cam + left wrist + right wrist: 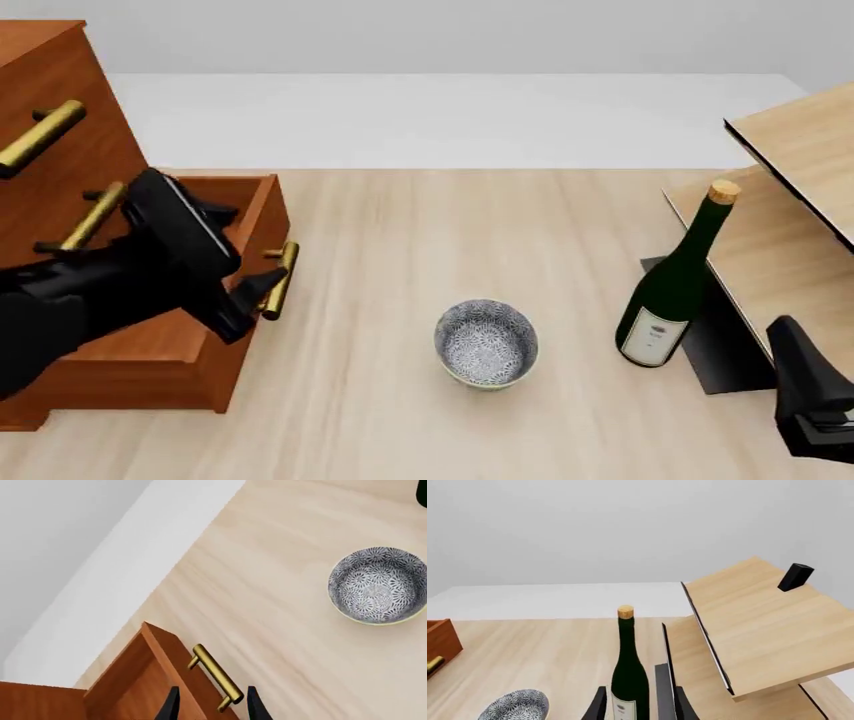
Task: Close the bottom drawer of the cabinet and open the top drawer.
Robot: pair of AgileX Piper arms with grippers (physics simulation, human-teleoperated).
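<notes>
The reddish-brown cabinet [54, 90] stands at the table's left. Its bottom drawer [174, 340] is pulled out toward the table's middle, brass handle [278, 280] facing right. The top drawer's handle [40, 135] sits high on the closed front, with the middle handle below it. My left gripper [260, 290] is at the bottom drawer's front. In the left wrist view it [213, 707] is open, its two black fingers straddling the near end of the handle [217, 677] and the front panel [175, 665]. My right gripper [639, 707] is open and holds nothing, low at the table's right.
A patterned bowl [487, 343] sits mid-table, right of the open drawer. A green wine bottle [667, 290] stands in front of the pale light-wood shelf unit [787, 200] at the right. A small black block [795, 576] rests on the shelf's top.
</notes>
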